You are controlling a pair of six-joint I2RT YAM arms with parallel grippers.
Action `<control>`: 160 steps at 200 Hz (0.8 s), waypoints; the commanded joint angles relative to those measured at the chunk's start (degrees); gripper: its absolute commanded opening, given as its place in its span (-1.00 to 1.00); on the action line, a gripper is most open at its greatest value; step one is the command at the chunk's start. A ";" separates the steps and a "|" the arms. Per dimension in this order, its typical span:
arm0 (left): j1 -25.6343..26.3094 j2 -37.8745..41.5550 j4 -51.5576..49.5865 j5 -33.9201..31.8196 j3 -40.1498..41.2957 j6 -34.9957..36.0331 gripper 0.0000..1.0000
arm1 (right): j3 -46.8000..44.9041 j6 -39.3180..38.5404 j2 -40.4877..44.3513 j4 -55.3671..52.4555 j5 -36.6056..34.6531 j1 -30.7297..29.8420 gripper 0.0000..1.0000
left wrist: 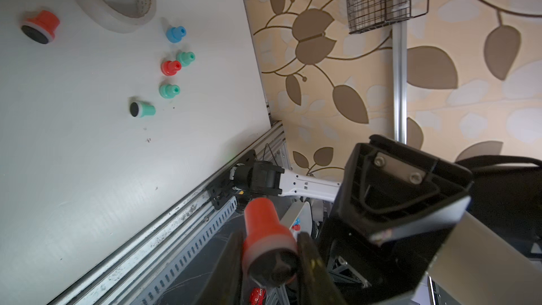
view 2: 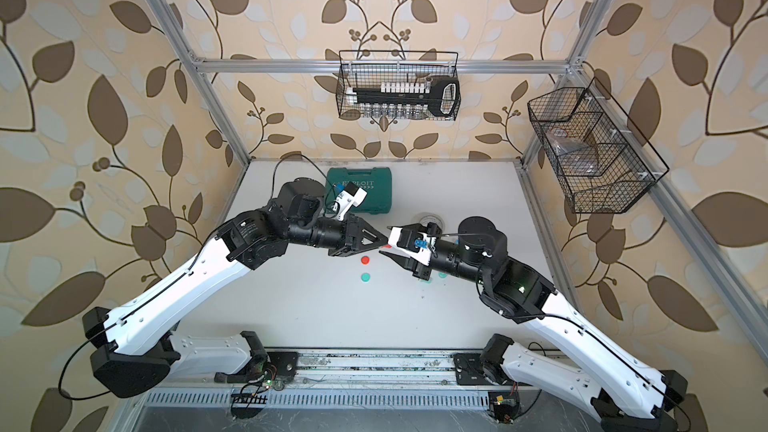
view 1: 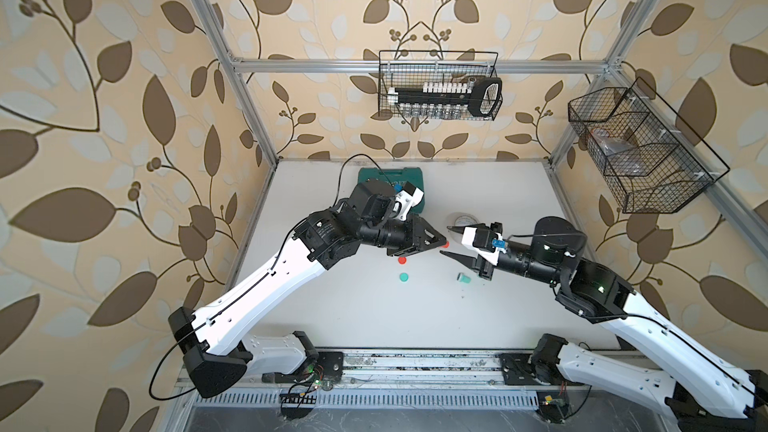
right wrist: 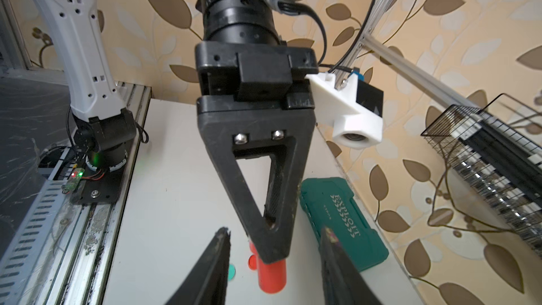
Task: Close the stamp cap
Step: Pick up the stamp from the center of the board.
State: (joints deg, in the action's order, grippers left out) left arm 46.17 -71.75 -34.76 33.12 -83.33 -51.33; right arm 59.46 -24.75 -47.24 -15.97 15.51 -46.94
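Red stamp (right wrist: 271,274) pinched in the left gripper (left wrist: 271,259) above mid-table, while the right gripper (view 1: 445,240) faces it tip to tip, fingers spread and empty.
Bare table (view 1: 374,317) lies open toward the front rail. Just in front of the tips sit a red cap (view 1: 402,260), a green cap (view 1: 404,277) and a tipped green stamp (view 1: 464,278). A tape roll (view 1: 463,220) lies behind the right gripper, and a green case (view 2: 374,197) sits at the back edge.

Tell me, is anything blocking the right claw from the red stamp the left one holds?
Nothing visible does. The red stamp, clamped in the left gripper, sits straight ahead of the right gripper, whose fingers are spread, with only air between.
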 commanded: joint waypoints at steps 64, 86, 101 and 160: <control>0.34 4.51 15.75 17.29 -8.91 -4.78 -0.75 | 0.04 9.31 5.59 20.54 12.33 -0.41 -0.06; 0.33 6.05 19.23 17.82 -8.80 -6.48 -0.75 | 0.82 11.17 5.11 24.02 15.34 -0.39 -0.10; 0.32 6.63 21.86 18.81 -8.54 -8.16 -0.76 | 1.30 12.79 4.08 26.74 16.77 -0.37 -0.15; 0.32 7.67 23.01 19.08 -7.92 -8.96 -0.76 | 6.93 16.11 -2.93 31.12 22.42 -0.59 -0.27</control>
State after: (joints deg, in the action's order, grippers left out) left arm 46.17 -64.88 -14.92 50.81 -90.15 -59.64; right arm 63.33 -11.00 -48.64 12.03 34.54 -47.11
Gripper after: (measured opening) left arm 0.275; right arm 0.372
